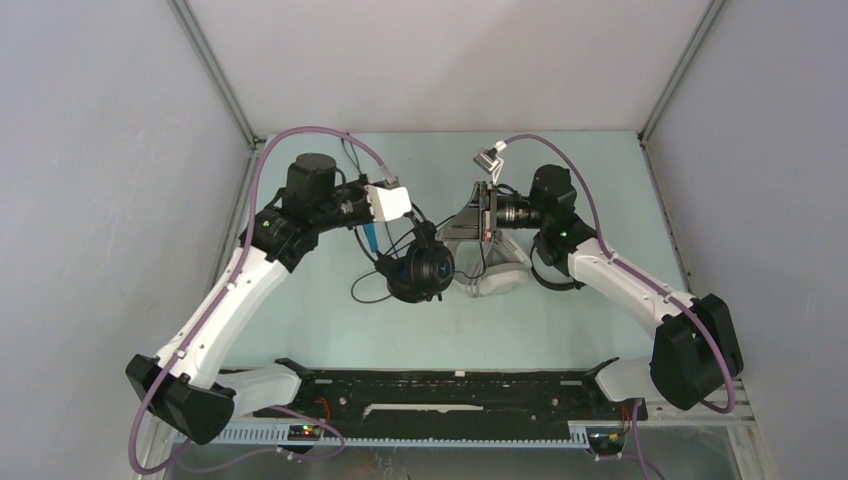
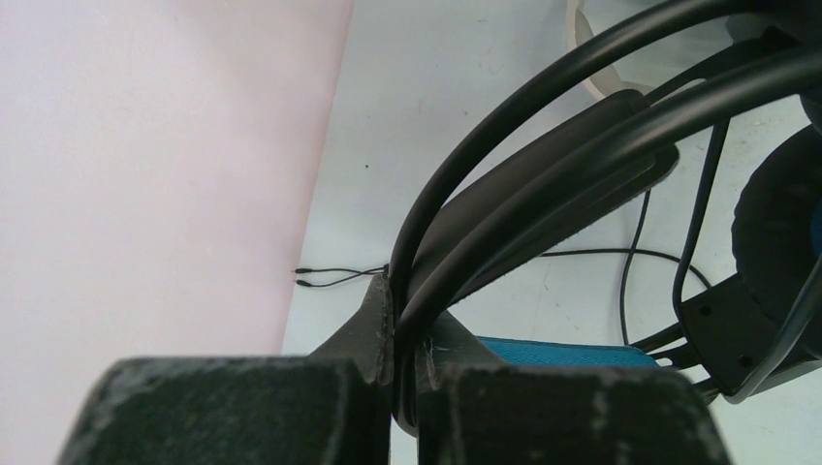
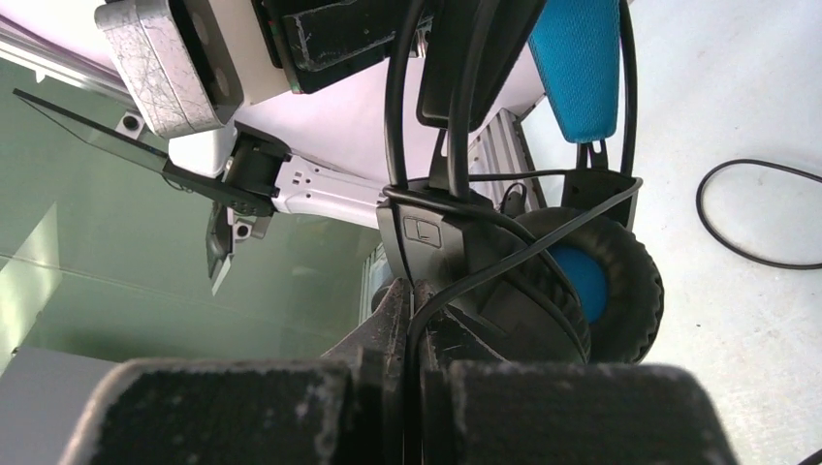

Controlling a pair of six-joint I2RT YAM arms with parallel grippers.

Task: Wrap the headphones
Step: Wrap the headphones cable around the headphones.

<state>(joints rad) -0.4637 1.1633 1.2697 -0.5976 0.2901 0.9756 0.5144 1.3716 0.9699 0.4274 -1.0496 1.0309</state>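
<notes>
The black headphones with the blue headband [image 1: 418,268] hang over the table centre, earcups down. My left gripper [image 1: 412,215] is shut on the thin black bars of their headband [image 2: 426,281], just above the blue pad [image 2: 567,353]. My right gripper [image 1: 452,228] faces them from the right and is shut on their thin black cable [image 3: 426,315], which runs across the earcup yoke [image 3: 417,232] in a couple of turns. The blue-centred earcup [image 3: 582,281] hangs just past my right fingertips. The white-grey headphones [image 1: 497,277] lie on the table under my right gripper.
A loose loop of black cable [image 1: 365,290] trails on the table left of the hanging earcups, and a length of cable [image 3: 751,213] shows in the right wrist view. Two thin plug ends [image 2: 315,279] lie near the back wall. Another black headset [image 1: 552,276] sits under my right forearm.
</notes>
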